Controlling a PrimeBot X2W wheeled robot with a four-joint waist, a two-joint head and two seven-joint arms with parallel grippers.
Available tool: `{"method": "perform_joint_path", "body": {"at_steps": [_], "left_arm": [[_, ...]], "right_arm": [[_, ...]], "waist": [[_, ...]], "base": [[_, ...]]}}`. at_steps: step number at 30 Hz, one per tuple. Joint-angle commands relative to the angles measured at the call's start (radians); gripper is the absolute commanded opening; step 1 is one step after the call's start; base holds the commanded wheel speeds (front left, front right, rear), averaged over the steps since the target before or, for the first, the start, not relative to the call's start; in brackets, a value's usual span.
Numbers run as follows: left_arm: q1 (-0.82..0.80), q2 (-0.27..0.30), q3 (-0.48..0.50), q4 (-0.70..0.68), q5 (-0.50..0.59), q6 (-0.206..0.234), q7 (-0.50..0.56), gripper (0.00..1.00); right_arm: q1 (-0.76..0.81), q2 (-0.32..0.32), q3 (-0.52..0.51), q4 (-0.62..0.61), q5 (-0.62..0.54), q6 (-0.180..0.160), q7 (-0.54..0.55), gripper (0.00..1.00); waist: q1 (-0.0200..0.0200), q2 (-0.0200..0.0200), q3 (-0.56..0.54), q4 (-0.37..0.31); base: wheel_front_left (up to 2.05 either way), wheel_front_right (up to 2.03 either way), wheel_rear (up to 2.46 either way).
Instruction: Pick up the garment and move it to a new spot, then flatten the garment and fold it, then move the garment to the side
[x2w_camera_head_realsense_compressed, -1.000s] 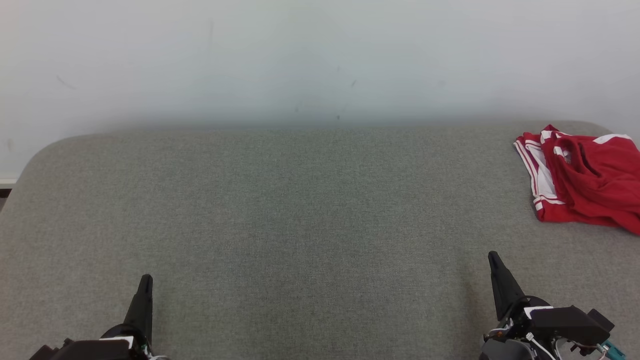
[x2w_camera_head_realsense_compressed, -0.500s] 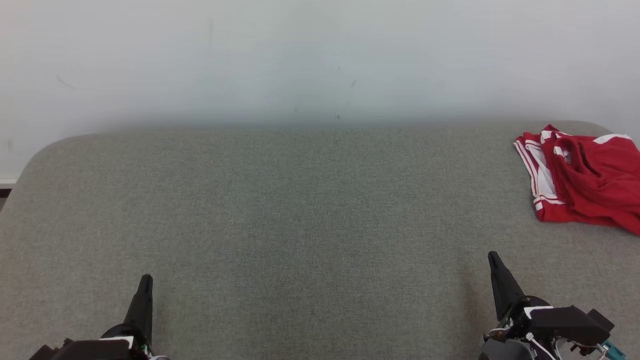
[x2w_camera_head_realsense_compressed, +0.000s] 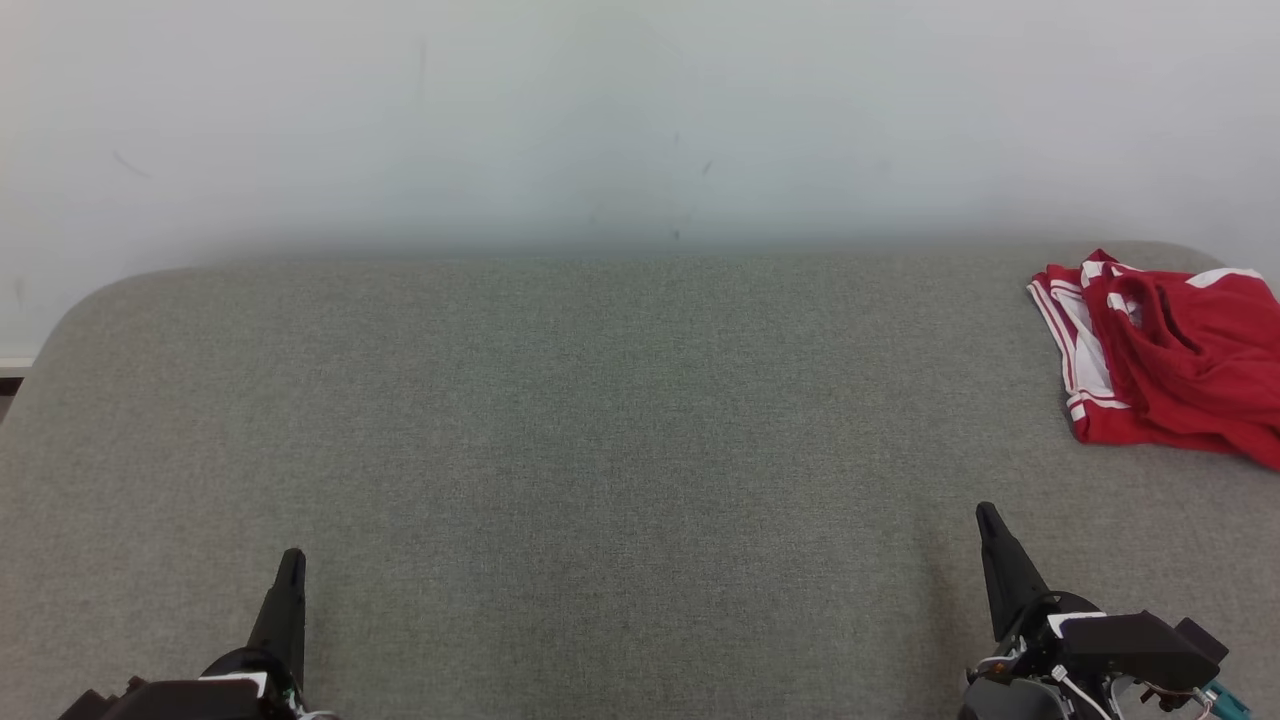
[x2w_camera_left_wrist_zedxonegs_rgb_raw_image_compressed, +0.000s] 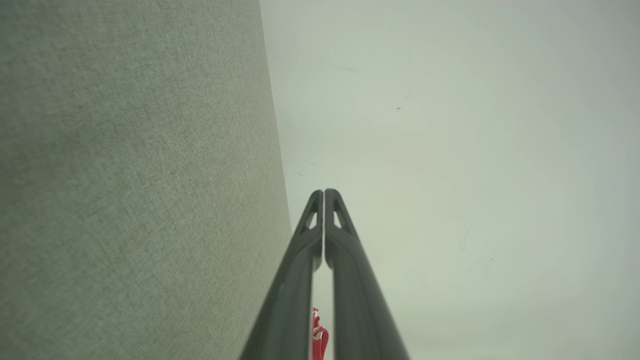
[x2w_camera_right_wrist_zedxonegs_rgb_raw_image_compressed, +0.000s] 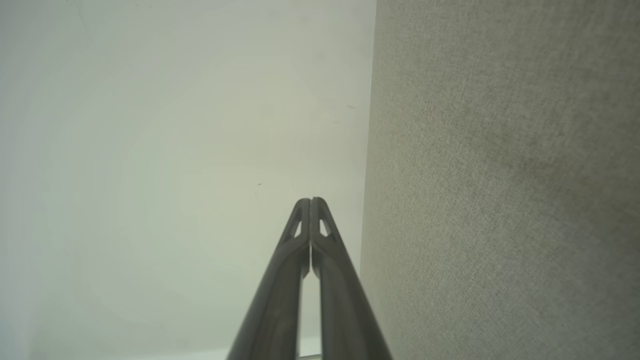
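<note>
The left hand (x2w_camera_head_realsense_compressed: 291, 558) and right hand (x2w_camera_head_realsense_compressed: 986, 512) each have their fingers pressed together, holding nothing, at the near part of the grey fabric counter (x2w_camera_head_realsense_compressed: 620, 430). The crumpled red-and-white garment (x2w_camera_head_realsense_compressed: 1175, 365) lies ahead of the right hand and off to its right, well apart, near the counter's far corner.

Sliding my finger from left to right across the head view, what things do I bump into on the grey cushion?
Left pincer, shut → right pincer, shut → red garment, crumpled at the far right edge.
</note>
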Motion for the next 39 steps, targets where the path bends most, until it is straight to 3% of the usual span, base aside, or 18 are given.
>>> {"method": "perform_joint_path", "body": {"at_steps": [1,39], "left_arm": [[-0.007,0.004,0.0,0.0,-0.005,-0.003,0.0,0.0],[-0.007,0.004,0.0,0.0,-0.005,-0.003,0.0,0.0]], "right_arm": [[-0.005,0.004,0.0,-0.003,0.002,-0.002,0.003,0.0],[-0.005,0.004,0.001,-0.003,0.002,-0.002,0.003,0.0]], "waist": [[0.0,-0.0001,0.0,0.0],[0.0,-0.0001,0.0,0.0]], "base": [[0.0,0.0,0.0],[0.0,0.0,0.0]]}}
